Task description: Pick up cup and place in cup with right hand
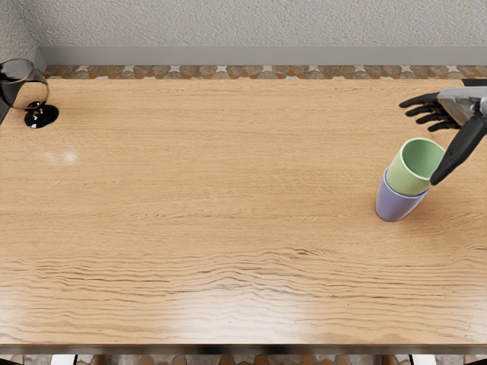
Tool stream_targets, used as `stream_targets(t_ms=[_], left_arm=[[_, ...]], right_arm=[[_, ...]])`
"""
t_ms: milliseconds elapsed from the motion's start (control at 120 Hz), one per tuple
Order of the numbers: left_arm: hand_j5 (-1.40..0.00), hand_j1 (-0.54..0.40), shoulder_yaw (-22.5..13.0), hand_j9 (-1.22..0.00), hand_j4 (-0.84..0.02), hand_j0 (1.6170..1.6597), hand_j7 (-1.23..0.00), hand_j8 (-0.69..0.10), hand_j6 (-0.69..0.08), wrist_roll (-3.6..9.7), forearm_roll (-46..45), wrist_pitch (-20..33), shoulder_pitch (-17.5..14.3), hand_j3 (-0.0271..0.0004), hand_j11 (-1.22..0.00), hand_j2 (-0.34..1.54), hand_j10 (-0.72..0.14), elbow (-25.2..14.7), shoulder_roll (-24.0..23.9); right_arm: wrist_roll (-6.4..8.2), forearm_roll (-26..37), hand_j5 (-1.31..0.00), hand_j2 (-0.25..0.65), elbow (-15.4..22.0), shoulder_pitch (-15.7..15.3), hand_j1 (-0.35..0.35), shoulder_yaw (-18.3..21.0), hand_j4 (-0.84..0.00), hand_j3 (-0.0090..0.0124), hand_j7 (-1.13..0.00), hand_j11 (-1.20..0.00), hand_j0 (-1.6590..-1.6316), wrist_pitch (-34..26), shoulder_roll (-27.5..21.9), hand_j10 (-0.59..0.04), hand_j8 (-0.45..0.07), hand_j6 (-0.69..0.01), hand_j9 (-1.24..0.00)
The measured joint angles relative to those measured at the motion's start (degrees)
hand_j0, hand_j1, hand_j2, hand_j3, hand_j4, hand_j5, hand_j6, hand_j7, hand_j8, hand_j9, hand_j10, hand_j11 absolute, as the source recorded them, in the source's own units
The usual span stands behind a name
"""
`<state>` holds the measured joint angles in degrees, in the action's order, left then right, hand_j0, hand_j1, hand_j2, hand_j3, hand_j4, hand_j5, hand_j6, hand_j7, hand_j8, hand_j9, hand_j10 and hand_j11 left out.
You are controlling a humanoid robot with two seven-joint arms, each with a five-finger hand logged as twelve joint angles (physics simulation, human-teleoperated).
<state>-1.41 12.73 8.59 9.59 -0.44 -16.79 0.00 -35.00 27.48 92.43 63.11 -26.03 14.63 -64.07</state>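
Observation:
My right hand (432, 146) comes in from the right edge with its fingers spread and nothing held between them. Its thumb reaches down past the right side of the green cup (406, 176), overlapping its rim in the picture; whether they touch I cannot tell. The green cup sits inside the blue-purple cup (395, 206), its upper part standing out above the lower cup's rim. Both lean slightly to the right in the view, and the lower cup stands on the table. The left hand is out of view.
A dark-based wine glass (41, 114) stands at the far left of the wooden table (221, 190). Behind the table's back edge are a patterned floor and a grey wall. A dark object (475, 82) shows at the back right corner.

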Motion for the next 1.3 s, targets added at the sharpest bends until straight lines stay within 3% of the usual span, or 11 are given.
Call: stream_targets(t_ms=[200, 367, 483, 558, 750, 833, 992, 1142, 1300], left_arm=[[0.0, 0.349, 0.0, 0.0, 0.0, 1.6581, 0.0, 0.0, 0.0, 0.0, 0.01, -0.01, 0.0, -0.0001, 0.0, 0.0, 0.0, 0.0, 0.0], [0.0, 0.349, 0.0, 0.0, 0.0, 1.6581, 0.0, 0.0, 0.0, 0.01, 0.01, -0.01, 0.0, -0.0001, 0.0, 0.0, 0.0, 0.0, 0.0], [0.0, 0.349, 0.0, 0.0, 0.0, 1.6581, 0.0, 0.0, 0.0, 0.01, -0.01, 0.0, 0.0, -0.0001, 0.0, 0.0, 0.0, 0.0, 0.0], [0.0, 0.349, 0.0, 0.0, 0.0, 1.6581, 0.0, 0.0, 0.0, 0.01, 0.0, -0.01, 0.0, -0.0001, 0.0, 0.0, 0.0, 0.0, 0.0], [0.0, 0.349, 0.03, 0.0, 0.0, 1.6581, 0.0, 0.0, 0.0, 0.0, -0.05, -0.02, 0.1, -0.0001, 0.0, 0.0, 0.0, -0.01, 0.0], [0.0, 0.349, -0.01, 0.0, 0.0, 1.6581, 0.0, 0.0, 0.0, 0.01, -0.21, -0.06, 0.35, -0.0001, 0.0, 0.0, 0.0, -0.05, 0.0], [0.0, 0.349, -0.03, 0.0, 0.0, 1.6581, 0.0, 0.0, 0.0, 0.01, -0.31, -0.02, 0.35, -0.0001, 0.0, 0.0, 0.0, -0.08, 0.0], [0.0, 0.349, 0.01, 0.0, 0.0, 1.6581, 0.0, 0.0, 0.0, 0.01, -0.38, -0.01, 0.35, -0.0001, 0.0, 0.0, 0.0, -0.02, 0.0], [0.0, 0.349, -0.04, 0.0, 0.0, 1.6581, 0.0, 0.0, 0.0, 0.0, -0.4, -0.01, 0.29, -0.0002, 0.0, 0.0, 0.0, -0.01, 0.0]], right_arm=[[0.0, -7.2, -0.04, 0.0, -0.31, 2.32, -0.319, -0.64, -0.036, 0.0, -0.04, -0.04, -1.6579, 1.7, 0.86, -0.032, -0.03, -0.036, -0.04], [0.0, -19.73, -0.02, 0.0, -0.53, 3.8, -0.336, -4.55, -0.018, 0.0, -0.02, -0.02, -1.658, 14.45, 4.9, -0.016, -0.015, -0.019, -0.02], [0.24, -28.83, -0.01, 0.0, -0.51, 3.73, -0.342, -5.86, -0.011, 0.0, -0.01, -0.01, -1.658, 18.45, 7.25, -0.01, -0.009, -0.011, -0.01], [3.45, -31.46, -0.01, 0.0, -0.47, 1.93, -0.344, -6.16, -0.008, 0.0, -0.01, -0.01, -1.658, 19.45, 7.95, -0.007, -0.007, -0.008, -0.01], [16.8, -33.53, 0.0, 0.0, -0.42, -4.7, -0.348, -6.7, -0.003, 0.0, 0.0, 0.0, -1.658, 20.24, 6.24, -0.003, -0.002, -0.003, 0.0], [20.64, -33.74, 0.0, 0.001, -0.44, -6.99, -0.348, -6.72, -0.001, 0.0, 0.0, 0.0, -1.658, 20.32, 3.19, -0.001, -0.001, -0.001, 0.0], [23.12, -33.87, 0.0, 0.001, -0.55, -10.91, -0.349, -6.54, 0.0, 0.0, 0.0, 0.0, -1.658, 20.37, -2.03, 0.0, 0.0, 0.001, 0.0], [23.67, -33.95, 0.0, 0.001, -0.64, -12.61, -0.349, -6.37, 0.0, 0.0, 0.0, 0.0, -1.658, 20.39, -7.79, 0.001, 0.001, 0.002, 0.0], [23.8, -33.95, 0.0, 0.001, -1.17, -13.18, -0.349, -6.28, 0.0, 0.0, 0.0, 0.0, -1.658, 20.39, -9.81, 0.001, 0.002, 0.002, 0.0]])
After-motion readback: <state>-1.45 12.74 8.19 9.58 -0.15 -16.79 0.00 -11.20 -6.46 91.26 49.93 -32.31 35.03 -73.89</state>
